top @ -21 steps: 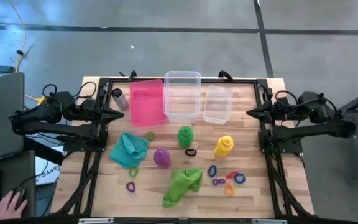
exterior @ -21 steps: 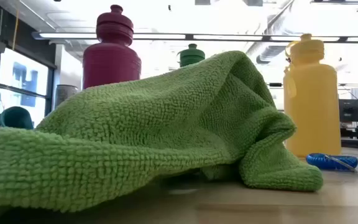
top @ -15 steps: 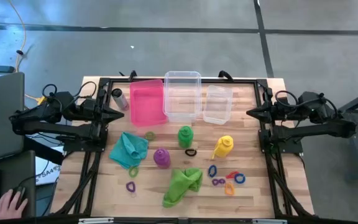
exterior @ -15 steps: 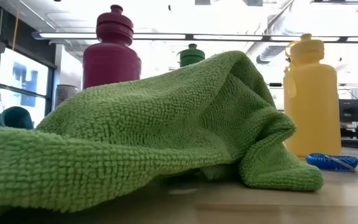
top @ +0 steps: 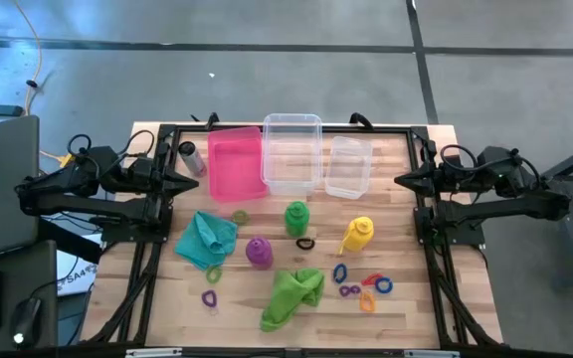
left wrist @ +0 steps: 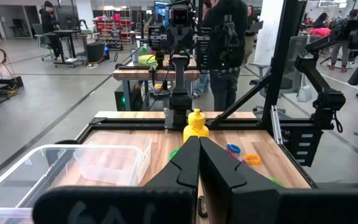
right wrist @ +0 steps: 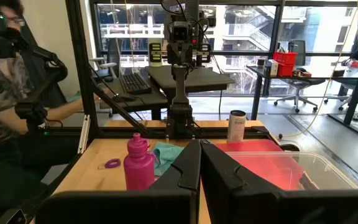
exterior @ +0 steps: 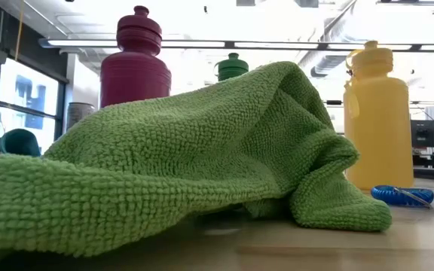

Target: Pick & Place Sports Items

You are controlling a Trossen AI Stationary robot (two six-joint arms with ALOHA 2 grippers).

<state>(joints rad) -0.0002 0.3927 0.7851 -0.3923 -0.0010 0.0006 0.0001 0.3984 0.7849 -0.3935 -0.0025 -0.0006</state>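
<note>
Well apart, left claw (top: 185, 186) together, right claw (top: 403, 181) together, bottles (top: 296, 219) between.

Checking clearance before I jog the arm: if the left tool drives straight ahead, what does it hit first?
I can't say: in the left wrist view, depth is unclear ahead of the shut left tool, so I can't tell what might come first.

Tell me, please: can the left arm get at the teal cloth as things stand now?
Probably yes. The teal cloth lies uncovered on the left arm's side of the table, just in front of the parked left hand, and nothing stands between them.
</note>
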